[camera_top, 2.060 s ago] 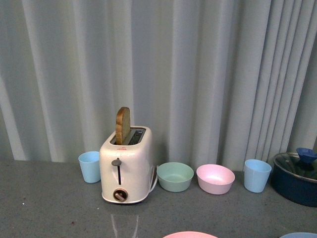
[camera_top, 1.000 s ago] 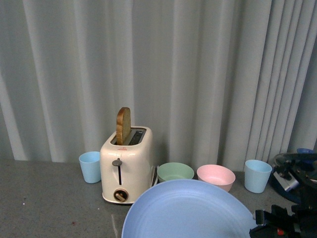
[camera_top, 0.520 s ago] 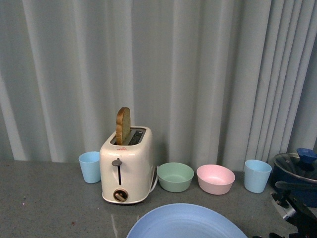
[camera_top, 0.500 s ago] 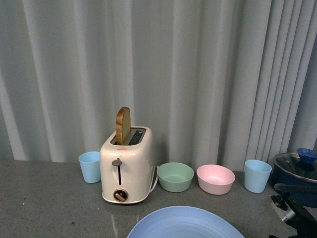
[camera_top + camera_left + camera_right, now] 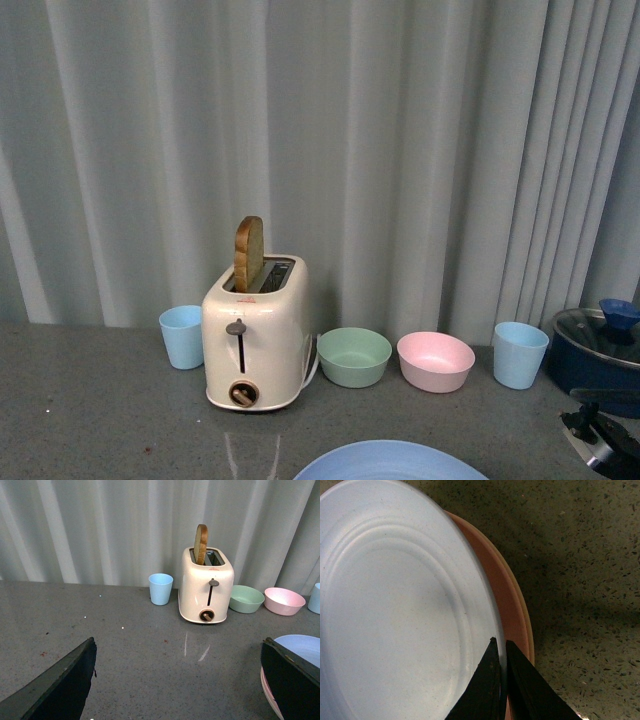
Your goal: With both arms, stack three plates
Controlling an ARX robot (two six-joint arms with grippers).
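Right wrist view: the light blue plate (image 5: 395, 605) is pinched at its rim by the right gripper (image 5: 501, 652), jaws nearly closed, over the pink plate (image 5: 512, 610). If released off-centre, it could easily be left overhanging. It's round, face up, so no long axis. Left gripper (image 5: 180, 680) is wide open, empty.

Kitchen counter: toaster (image 5: 255, 335), bowls (image 5: 354, 356), covered pot (image 5: 598, 357)

Toaster (image 5: 256, 340) holds upright bread slice (image 5: 248, 253). Blue cup (image 5: 181, 336) beside it; mint bowl (image 5: 354, 357), pink bowl (image 5: 435, 361), second cup (image 5: 520, 354), lidded pot (image 5: 600, 356).
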